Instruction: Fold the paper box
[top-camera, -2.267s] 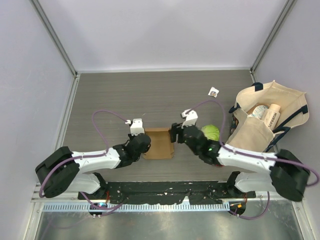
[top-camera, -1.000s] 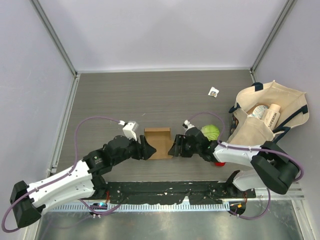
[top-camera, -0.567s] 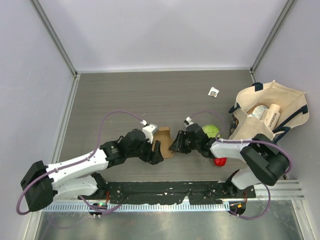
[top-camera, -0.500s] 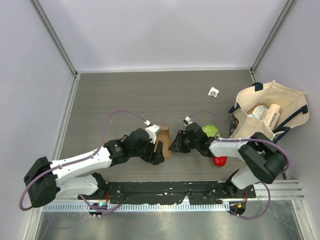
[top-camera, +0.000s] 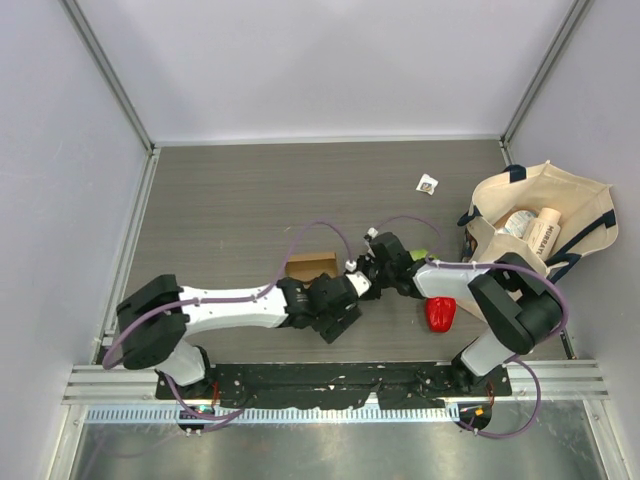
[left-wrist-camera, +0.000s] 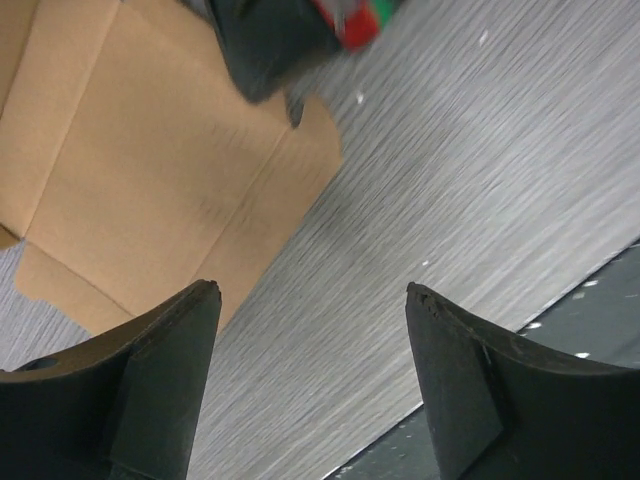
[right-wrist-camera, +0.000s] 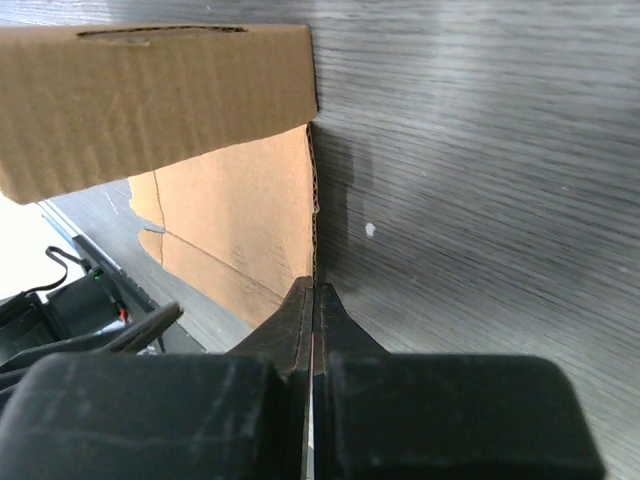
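The paper box (top-camera: 308, 265) is brown kraft cardboard lying just beyond my two gripper heads; the arms cover much of it from above. The right wrist view shows a flap (right-wrist-camera: 160, 95) folded across the top and a panel (right-wrist-camera: 240, 230) whose thin edge runs straight into my right gripper (right-wrist-camera: 313, 292). That gripper (top-camera: 356, 272) is shut on the box's right edge. My left gripper (left-wrist-camera: 310, 290) is open over bare table beside the box's corner (left-wrist-camera: 150, 190), holding nothing. From above, the left gripper (top-camera: 338, 312) sits at the box's near right.
A red pepper-like object (top-camera: 439, 313) lies right of the grippers. A sliver of green cabbage (top-camera: 422, 253) shows behind the right arm. A cream tote bag (top-camera: 535, 240) stands at the far right, a small packet (top-camera: 428, 183) further back. The black base rail (top-camera: 330, 385) borders the near edge.
The left arm has swung right, across the front of the box, and its jaws have widened. The right gripper has closed on the box's right edge.
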